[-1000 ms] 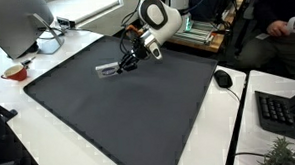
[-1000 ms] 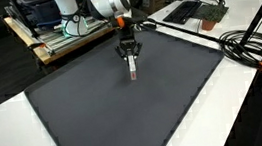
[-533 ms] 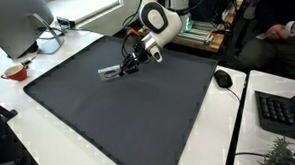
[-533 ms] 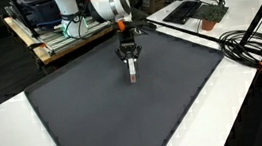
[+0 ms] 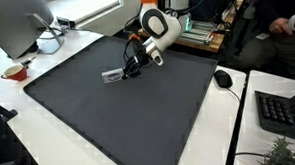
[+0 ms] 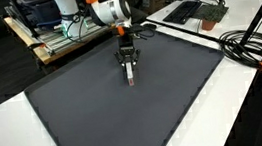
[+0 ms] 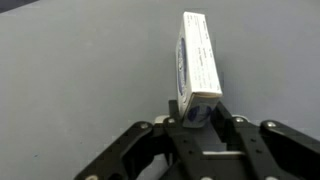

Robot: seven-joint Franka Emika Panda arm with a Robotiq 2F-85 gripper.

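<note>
A small white box with blue print (image 7: 197,62) lies on the dark grey mat (image 7: 70,80), long and narrow, standing on an edge. My gripper (image 7: 199,116) is opening around its near end. In both exterior views the gripper (image 5: 130,67) (image 6: 128,65) is low over the far half of the mat, with the box (image 5: 112,75) (image 6: 130,75) sticking out from its fingers just above or on the mat.
The mat (image 5: 119,114) covers most of a white table. A computer mouse (image 5: 222,79) and keyboard (image 5: 284,112) lie on one side, a monitor (image 5: 20,23) and a red cup (image 5: 16,72) on another. Cables (image 6: 249,48) and a rack (image 6: 65,31) border the mat.
The gripper with the box has shifted a little across the mat, slightly farther from the monitor side. Its hold on the box is loosening.
</note>
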